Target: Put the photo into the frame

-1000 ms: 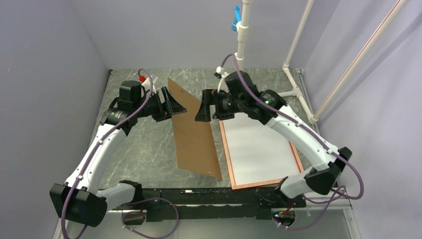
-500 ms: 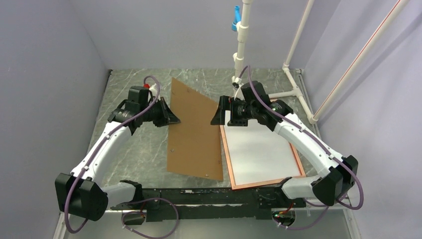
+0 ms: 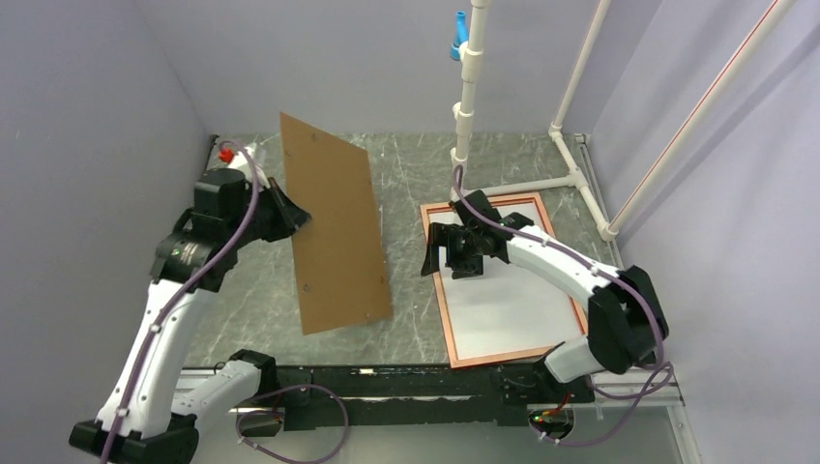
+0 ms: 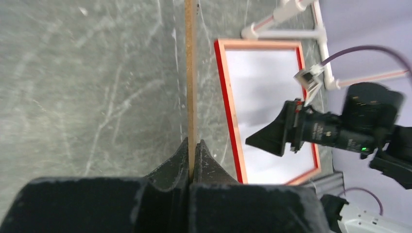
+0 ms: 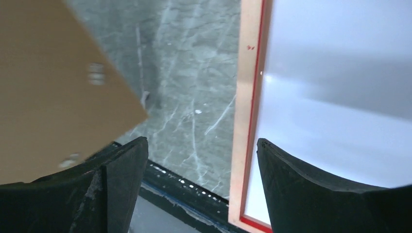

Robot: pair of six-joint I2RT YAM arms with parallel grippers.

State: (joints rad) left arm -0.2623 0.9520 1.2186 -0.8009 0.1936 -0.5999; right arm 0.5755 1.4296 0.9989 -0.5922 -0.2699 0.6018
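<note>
The frame (image 3: 512, 356) lies flat on the right side of the table, copper-orange back edge up. The photo (image 3: 512, 300) rests inside it, plain white back showing. My left gripper (image 3: 298, 218) is shut on the edge of the brown backing board (image 3: 334, 232) and holds it tilted in the air left of the frame. The left wrist view shows that board (image 4: 191, 73) edge-on, pinched at my left gripper (image 4: 192, 145). My right gripper (image 3: 440, 256) hangs open above the frame's left rim (image 5: 245, 121), holding nothing; its midpoint (image 5: 201, 145) is over bare table.
A white pipe stand (image 3: 464, 116) rises at the back, with pipes (image 3: 571, 179) along the right edge. Grey walls close in the left, back and right. A black rail (image 3: 416, 382) runs along the near edge.
My left gripper shut on the backing board and carried it up and left, away from the frame. The right gripper moved away from the board and came down over the frame's left rim.
</note>
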